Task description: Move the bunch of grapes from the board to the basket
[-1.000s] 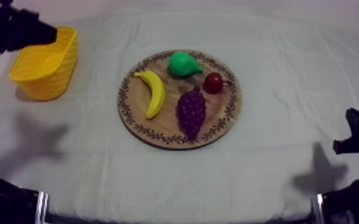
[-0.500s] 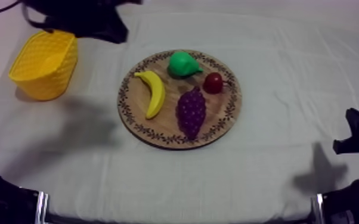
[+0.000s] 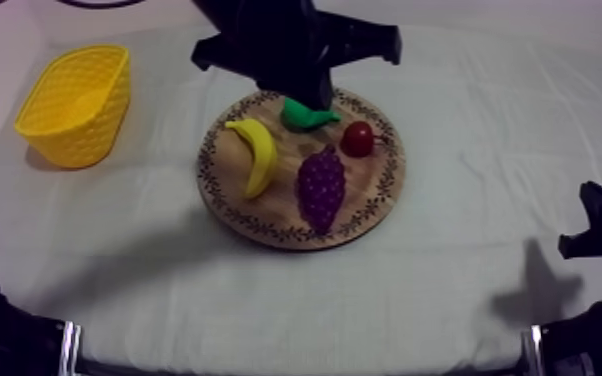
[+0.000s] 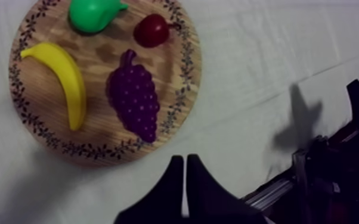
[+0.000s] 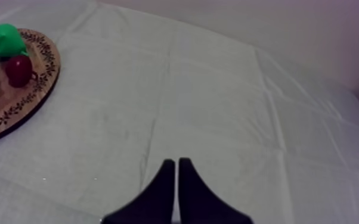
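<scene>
The purple bunch of grapes [image 3: 320, 187] [image 4: 134, 101] lies on the round wooden board [image 3: 227, 198] [image 4: 96, 149], toward its near right side. My left gripper [image 3: 313, 98] [image 4: 185, 158] hangs above the board's far edge and hides part of the pear; its fingers lie together as a narrow wedge, shut on nothing and apart from the grapes. At the far left of the table stands the yellow basket [image 3: 75, 105], with nothing seen inside it. My right gripper [image 3: 590, 235] [image 5: 174, 161] rests low at the right side, shut over bare cloth.
Also on the board are a banana [image 3: 257, 155] [image 4: 65, 80] left of the grapes, a green pear [image 3: 305, 117] [image 4: 89, 13] at the far side, and a small red fruit [image 3: 357, 138] [image 4: 152, 30] [image 5: 19, 70] beside it. Grey-white cloth surrounds the board.
My left arm has swung right from over the basket to above the board's far edge, now covering part of the pear. The right arm and the fruit have not moved.
</scene>
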You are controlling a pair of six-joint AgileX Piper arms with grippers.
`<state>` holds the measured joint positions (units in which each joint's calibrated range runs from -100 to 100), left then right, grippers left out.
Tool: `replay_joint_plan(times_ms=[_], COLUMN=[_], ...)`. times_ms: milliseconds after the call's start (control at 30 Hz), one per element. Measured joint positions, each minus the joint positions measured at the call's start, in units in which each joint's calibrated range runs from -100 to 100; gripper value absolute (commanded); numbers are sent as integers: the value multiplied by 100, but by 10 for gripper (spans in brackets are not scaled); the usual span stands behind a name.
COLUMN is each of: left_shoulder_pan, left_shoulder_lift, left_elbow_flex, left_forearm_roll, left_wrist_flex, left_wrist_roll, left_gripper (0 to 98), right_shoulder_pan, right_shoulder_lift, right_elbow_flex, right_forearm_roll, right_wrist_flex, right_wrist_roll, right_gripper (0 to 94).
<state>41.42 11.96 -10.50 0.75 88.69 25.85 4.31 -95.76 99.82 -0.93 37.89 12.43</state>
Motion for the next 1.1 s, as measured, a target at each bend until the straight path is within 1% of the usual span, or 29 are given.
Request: replay_joint_plan(times_ms=[200, 333, 567, 800, 933, 1033, 1100], left_shoulder_pan=[-12, -43, -109, -130, -123, -130, -145], left_shoulder_lift=[367, 499, 634, 735, 805, 857, 903], left_elbow_flex=[-348, -417, -511, -624, -671, -679, -693], left_forearm_roll=[-12, -25, -32, -32, -38, -38, -24], left_wrist_flex=[143, 161, 255, 326, 342, 364, 386], left_wrist_roll=[26, 25, 48, 33, 14, -12, -36], left_gripper=[5, 49, 269, 600, 754, 844, 886], right_shoulder_pan=[0, 0, 0, 0, 0, 0, 0], right_shoulder_lift=[0, 0, 0, 0, 0, 0, 0], right_elbow_flex=[0, 0, 0, 0, 0, 0, 0], right_forearm_roll=[0, 0, 0, 0, 0, 0, 0], right_wrist_flex=[0, 0, 0, 0, 0, 0, 0], right_wrist_roll=[-4, 2, 2, 2, 2, 2, 2], right_gripper=[3, 3, 3, 3, 3, 3, 3])
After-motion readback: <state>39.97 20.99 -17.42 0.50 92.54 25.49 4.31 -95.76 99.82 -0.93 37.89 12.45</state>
